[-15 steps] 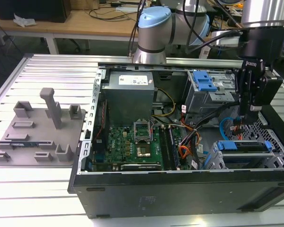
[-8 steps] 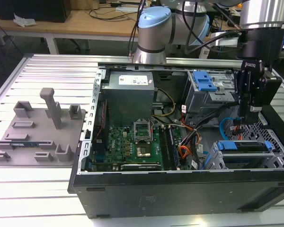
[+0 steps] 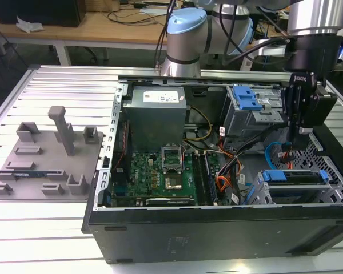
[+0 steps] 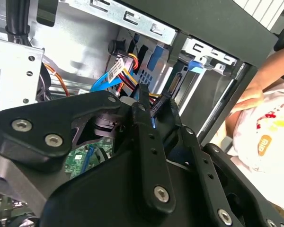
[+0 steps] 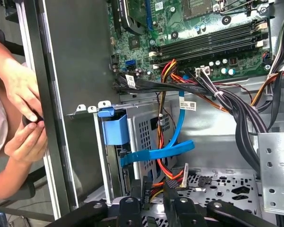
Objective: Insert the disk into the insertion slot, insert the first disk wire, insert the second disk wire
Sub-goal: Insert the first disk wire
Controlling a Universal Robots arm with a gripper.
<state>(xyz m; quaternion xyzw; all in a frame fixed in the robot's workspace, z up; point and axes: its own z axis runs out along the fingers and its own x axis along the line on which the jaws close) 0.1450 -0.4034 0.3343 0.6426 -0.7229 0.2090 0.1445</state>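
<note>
The disk, in its bright blue carrier, sits inside the insertion slot, the grey perforated cage at the case's front corner on the exterior view's right. My gripper hangs just behind the cage, reaching down into the case. In both wrist views its fingers are closed around the small black plug of the first disk wire, whose orange and black strands run up towards the motherboard. The second disk wire, light blue and flat, loops across beside the cage, clear of the fingers.
A person's hands rest just outside the case wall by the cage. The upper bay with a blue latch, thick black cable bundles and the motherboard crowd the gripper. A grey fixture plate lies at the exterior view's left.
</note>
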